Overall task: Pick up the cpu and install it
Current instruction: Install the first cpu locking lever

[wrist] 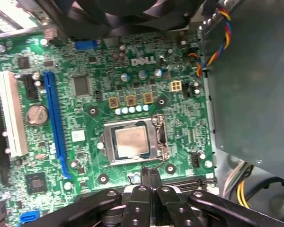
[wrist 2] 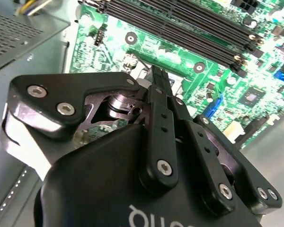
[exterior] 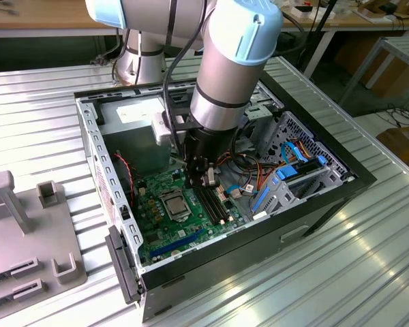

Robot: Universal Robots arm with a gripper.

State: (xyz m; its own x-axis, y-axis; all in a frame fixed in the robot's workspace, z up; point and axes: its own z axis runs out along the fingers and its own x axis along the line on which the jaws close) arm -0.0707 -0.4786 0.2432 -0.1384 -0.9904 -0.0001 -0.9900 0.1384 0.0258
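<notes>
The cpu [wrist: 131,143] lies flat in the socket [wrist: 132,140] at the centre of the first wrist view, seated on the green board [exterior: 180,225]. The gripper [wrist: 150,173] hangs just beside the socket, fingers [wrist 2: 157,101] pressed together, holding nothing.

You are looking at the cpu [wrist: 131,142], a small flat square chip with a plain silver-grey top, lying level in its socket on the green board; it is also showing in the exterior view [exterior: 175,204].
</notes>
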